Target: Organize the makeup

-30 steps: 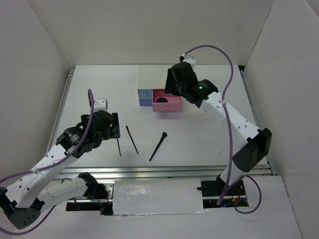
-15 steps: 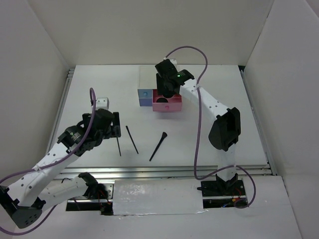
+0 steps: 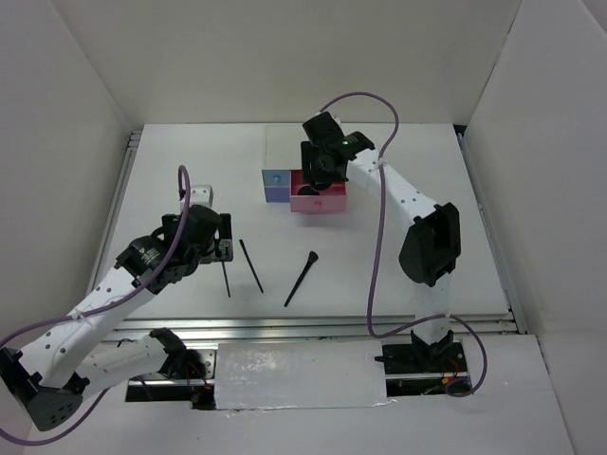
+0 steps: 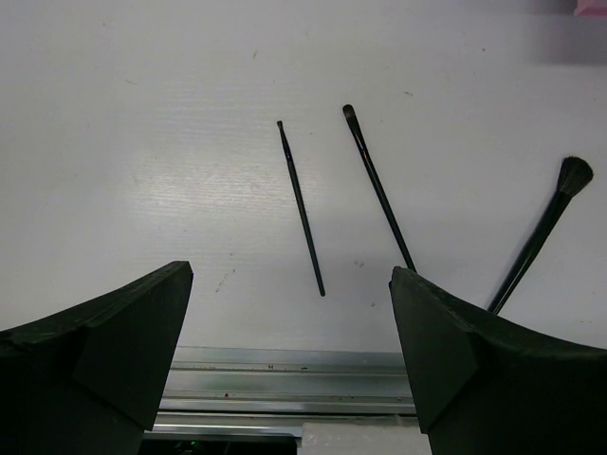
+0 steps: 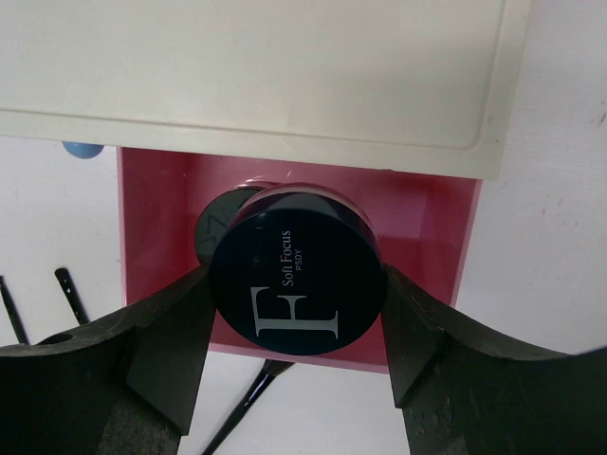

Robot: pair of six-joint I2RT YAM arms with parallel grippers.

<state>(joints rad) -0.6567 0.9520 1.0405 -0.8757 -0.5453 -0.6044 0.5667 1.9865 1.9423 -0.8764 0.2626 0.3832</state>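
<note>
The lid of the round black compact [image 5: 297, 270] carries white lettering: a large "F", then "Soft Focus" and, smaller, "PSDY". The right fingers [image 5: 161, 351] pinch this compact from both sides over the open pink drawer [image 5: 432, 227] of the white box [image 5: 266, 66]; whether it touches the drawer floor cannot be told. A second black compact [image 5: 223, 216] lies in the drawer, mostly hidden behind the first, and the faint mark on its lid is unreadable. A blue knob [image 5: 83, 149] peeks out at the box's front edge. In the top view the arm covers only part of the drawer. The left fingers [image 4: 114, 351] stand spread wide and hold nothing, above the white worktop [image 4: 142, 142]. There lie two thin black pencils [image 4: 301, 209] [image 4: 379, 190], apart, and a flared brush [image 4: 536, 237] whose handle end is cut off by a finger.
</note>
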